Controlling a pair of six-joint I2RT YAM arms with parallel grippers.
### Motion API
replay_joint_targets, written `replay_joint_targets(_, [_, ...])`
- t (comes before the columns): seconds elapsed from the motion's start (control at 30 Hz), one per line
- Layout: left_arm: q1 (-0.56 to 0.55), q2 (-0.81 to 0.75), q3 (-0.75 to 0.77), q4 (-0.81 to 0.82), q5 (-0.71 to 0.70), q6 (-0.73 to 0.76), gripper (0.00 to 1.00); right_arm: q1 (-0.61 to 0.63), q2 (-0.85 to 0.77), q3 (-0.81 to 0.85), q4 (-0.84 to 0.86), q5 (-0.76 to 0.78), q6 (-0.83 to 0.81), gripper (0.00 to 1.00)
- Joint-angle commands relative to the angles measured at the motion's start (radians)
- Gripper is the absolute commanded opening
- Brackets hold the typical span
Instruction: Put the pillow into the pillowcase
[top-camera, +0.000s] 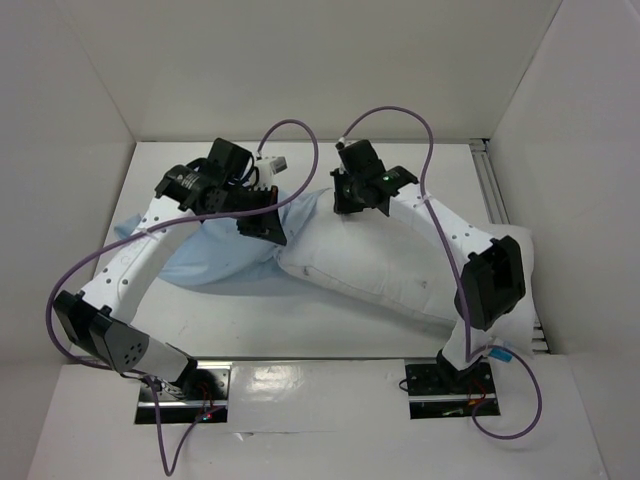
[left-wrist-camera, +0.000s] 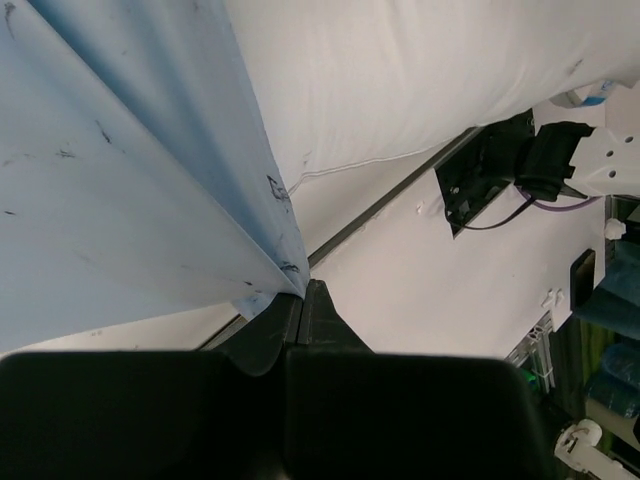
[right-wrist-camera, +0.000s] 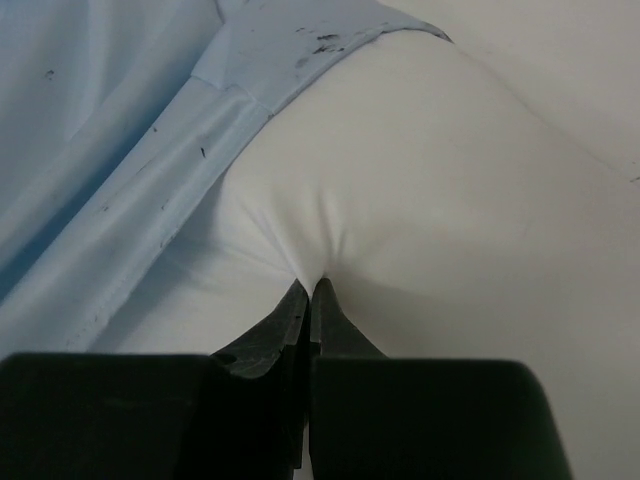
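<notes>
Fingers (right-wrist-camera: 284, 328) pinching one pillow (right-wrist-camera: 430, 200), one pillowcase (left-wrist-camera: 120, 180)

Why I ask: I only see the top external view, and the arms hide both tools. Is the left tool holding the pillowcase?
Observer: Yes. The left tool is shut on an edge of the light blue pillowcase.
Operator: And the right tool?
Observer: Shut as well, pinching a fold of the white pillow.
Operator: Is the pillow inside yet?
Observer: Barely. In the right wrist view, the pillowcase laps over only one end of the pillow.
</notes>
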Motion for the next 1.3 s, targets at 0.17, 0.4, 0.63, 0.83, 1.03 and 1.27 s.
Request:
replay_joint_targets(0.17, [-0.006,0.027,0.06,-0.031,0.07,0.025,0.0,0.012,-0.038,-0.038,0.062,0.097,0.016,0.0])
replay_joint_targets(0.4, [-0.006,0.006,0.017,-0.031,0.047,0.025,0.0,-0.154,-0.084,0.034,0.032,-0.029,-0.031,0.0])
replay_joint_targets(0.63, [-0.006,-0.013,-0.001,-0.031,0.047,0.035,0.0,-0.238,-0.043,0.066,0.062,-0.229,-0.033,0.0])
replay_joint_targets(0.83, [-0.006,-0.031,-0.021,-0.042,0.036,0.035,0.0,-0.311,-0.043,0.041,0.116,-0.347,0.001,0.0])
replay_joint_targets(1.03, [-0.006,-0.031,-0.03,-0.042,0.059,0.054,0.0,-0.32,-0.017,0.093,0.125,-0.334,0.021,0.0])
replay_joint_targets(1.27, [-0.006,-0.031,0.017,-0.019,0.113,0.063,0.0,-0.197,0.057,0.063,0.164,-0.203,0.073,0.0])
